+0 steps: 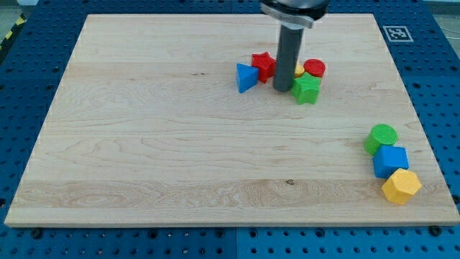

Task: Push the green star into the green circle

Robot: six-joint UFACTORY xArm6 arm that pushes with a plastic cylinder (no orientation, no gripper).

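The green star [307, 88] lies near the view's top centre, right of my rod. My tip [282, 88] rests on the board just left of the star, touching or nearly touching it. The green circle [380, 137] sits far off at the view's lower right. A red star [264, 66] is left of the rod, a blue triangle [246, 77] further left, and a red circle [314, 69] above the green star. A yellow block [299, 70] peeks out behind the rod, mostly hidden.
A blue block [390, 161] and a yellow hexagon [401, 187] lie just below the green circle, near the wooden board's [158, 144] right edge. A marker tag [397, 32] sits off the board at the view's top right.
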